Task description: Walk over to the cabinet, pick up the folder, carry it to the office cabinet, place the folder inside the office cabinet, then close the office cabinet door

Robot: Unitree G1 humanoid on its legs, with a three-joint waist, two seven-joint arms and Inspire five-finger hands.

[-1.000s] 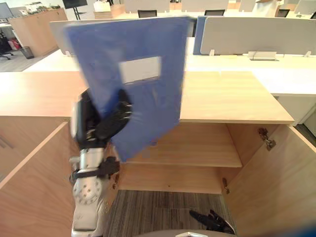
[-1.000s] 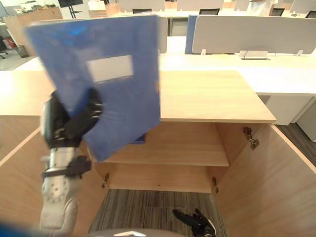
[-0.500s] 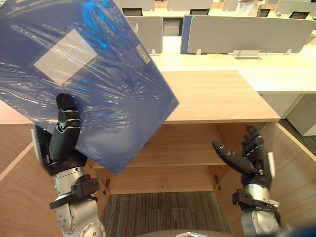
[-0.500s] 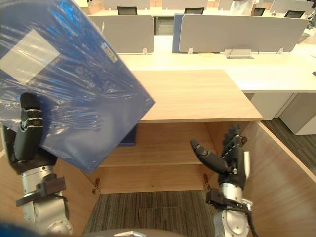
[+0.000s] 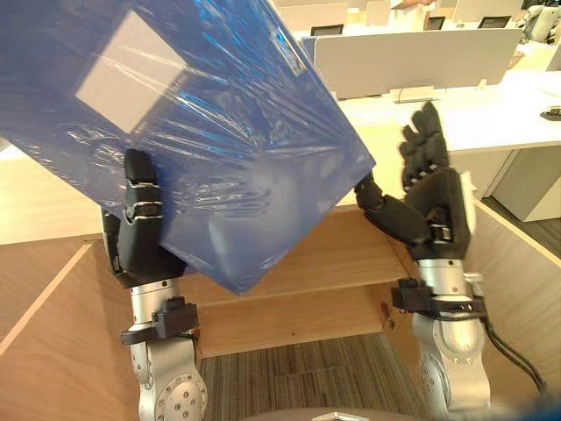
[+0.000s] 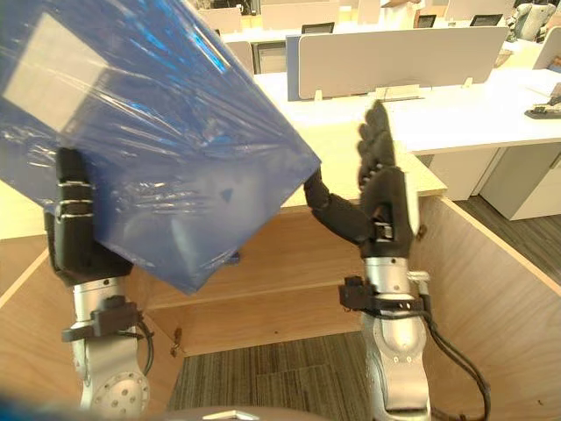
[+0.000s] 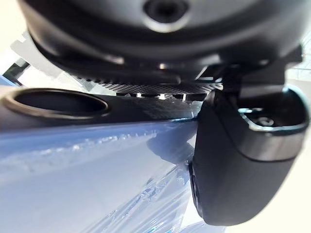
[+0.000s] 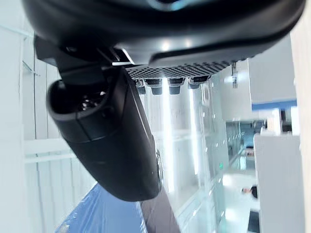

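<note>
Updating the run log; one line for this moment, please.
phase: carrying | left hand: grips blue folder | right hand: open, thumb by folder corner | office cabinet: open

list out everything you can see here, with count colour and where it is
folder: one, blue, wrapped in clear film, held up tilted in front of the cabinet
cabinet: one, light wood, open, with a shelf inside, straight ahead
cabinet doors: two, light wood, swung open at either side
desk dividers: at least two, grey, standing on the desk behind the cabinet
desk: one, white, behind the cabinet
carpet: grey, striped, on the floor below the cabinet
left hand: dark, gripping the folder's lower edge
right hand: dark, open, fingers straight up, thumb by the folder's corner
</note>
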